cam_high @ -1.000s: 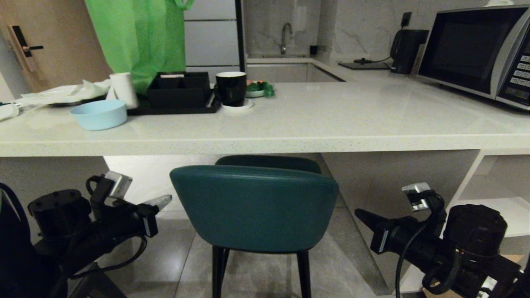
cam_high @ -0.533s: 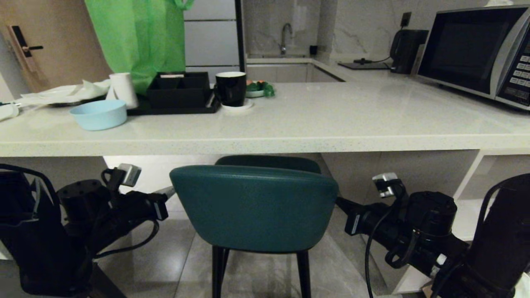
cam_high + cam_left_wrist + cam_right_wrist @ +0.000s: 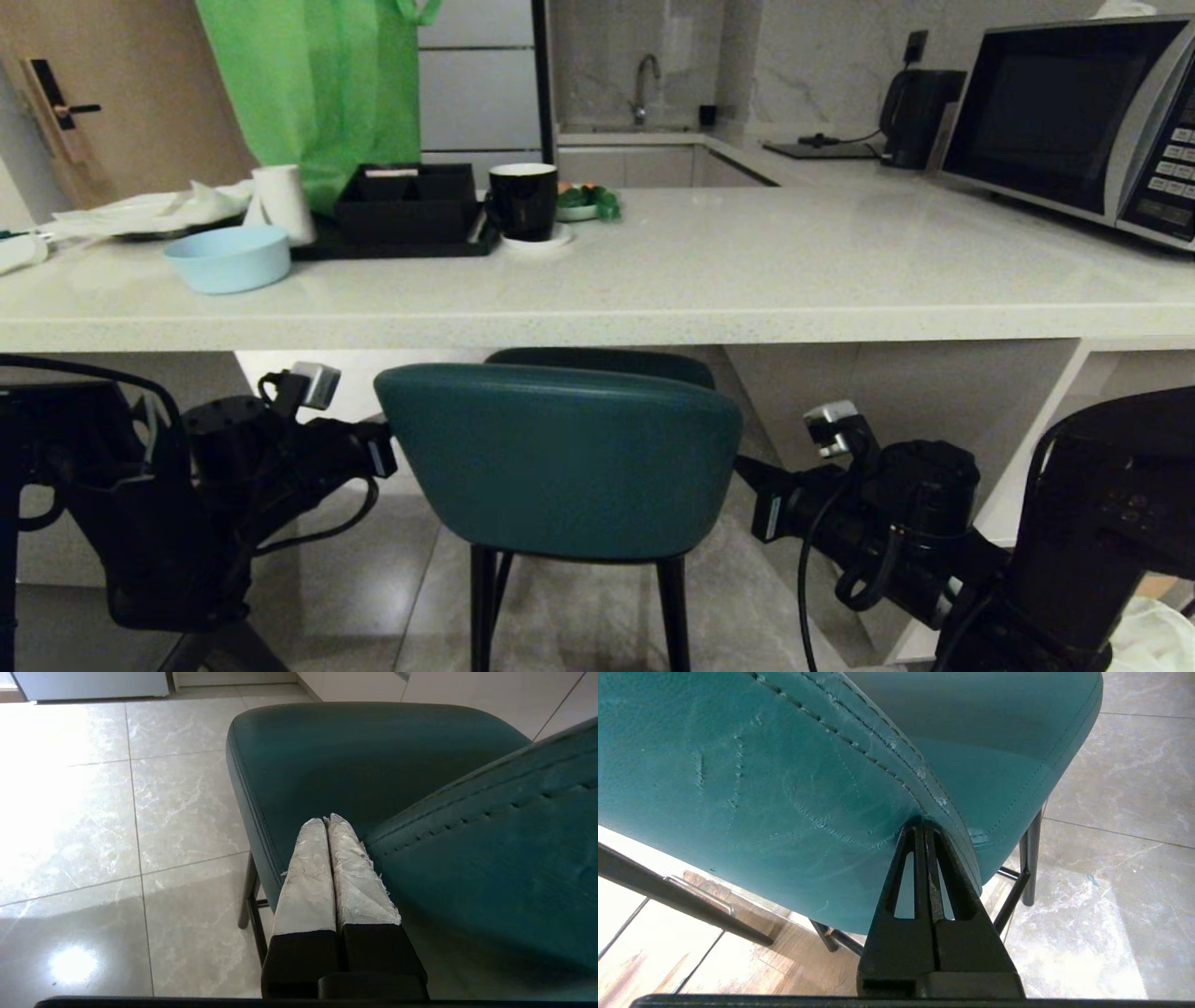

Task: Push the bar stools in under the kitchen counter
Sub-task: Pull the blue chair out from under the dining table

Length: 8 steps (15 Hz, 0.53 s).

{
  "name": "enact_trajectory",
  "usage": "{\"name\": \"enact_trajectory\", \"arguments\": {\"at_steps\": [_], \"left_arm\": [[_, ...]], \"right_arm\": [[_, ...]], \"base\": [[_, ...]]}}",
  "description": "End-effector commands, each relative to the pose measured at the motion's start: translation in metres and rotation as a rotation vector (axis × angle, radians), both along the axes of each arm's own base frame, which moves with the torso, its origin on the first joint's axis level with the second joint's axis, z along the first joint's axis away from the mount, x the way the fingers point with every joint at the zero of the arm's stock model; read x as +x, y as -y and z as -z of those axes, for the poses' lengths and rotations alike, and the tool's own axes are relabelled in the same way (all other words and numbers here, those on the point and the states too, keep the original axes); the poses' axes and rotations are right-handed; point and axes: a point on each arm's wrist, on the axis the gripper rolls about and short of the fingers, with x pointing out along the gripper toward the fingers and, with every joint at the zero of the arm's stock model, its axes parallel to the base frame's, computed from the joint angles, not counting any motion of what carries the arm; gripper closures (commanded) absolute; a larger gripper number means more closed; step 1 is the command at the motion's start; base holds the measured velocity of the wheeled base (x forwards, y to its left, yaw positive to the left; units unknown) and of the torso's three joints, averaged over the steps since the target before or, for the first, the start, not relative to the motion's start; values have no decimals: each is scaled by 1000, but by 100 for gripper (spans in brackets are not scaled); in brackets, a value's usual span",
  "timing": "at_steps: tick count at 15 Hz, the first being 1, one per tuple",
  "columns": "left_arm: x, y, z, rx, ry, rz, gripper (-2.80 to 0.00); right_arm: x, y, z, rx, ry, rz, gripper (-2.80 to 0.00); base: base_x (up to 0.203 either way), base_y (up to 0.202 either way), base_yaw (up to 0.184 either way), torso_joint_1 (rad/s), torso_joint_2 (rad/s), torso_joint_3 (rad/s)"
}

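Head view: the teal stool (image 3: 558,457) stands centre frame, backrest short of the kitchen counter (image 3: 597,322); advise an even, level push from both flanks. Upper left, blue bowl (image 3: 228,258) shows no contents. Left wrist view: left gripper (image 3: 327,823) closed, empty, against the backrest. Right wrist view: right gripper (image 3: 923,828) closed, tips pressing the upholstery.

No legible text or labels anywhere.
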Motion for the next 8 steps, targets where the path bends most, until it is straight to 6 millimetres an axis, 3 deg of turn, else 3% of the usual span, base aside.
{"name": "enact_trajectory", "arguments": {"at_steps": [1, 5, 8], "left_arm": [[-1, 11, 2, -3, -3, 44, 0], [-16, 36, 1, 5, -23, 125, 0], [-19, 32, 3, 8, -38, 109, 0]], "right_arm": [[2, 1, 3, 1, -4, 6, 0], [14, 19, 2, 3, 5, 118, 0], [16, 24, -1, 6, 14, 134, 0]], "base": [[0, 0, 0, 0, 0, 0], [0, 0, 0, 0, 0, 0], [0, 0, 0, 0, 0, 0]]}}
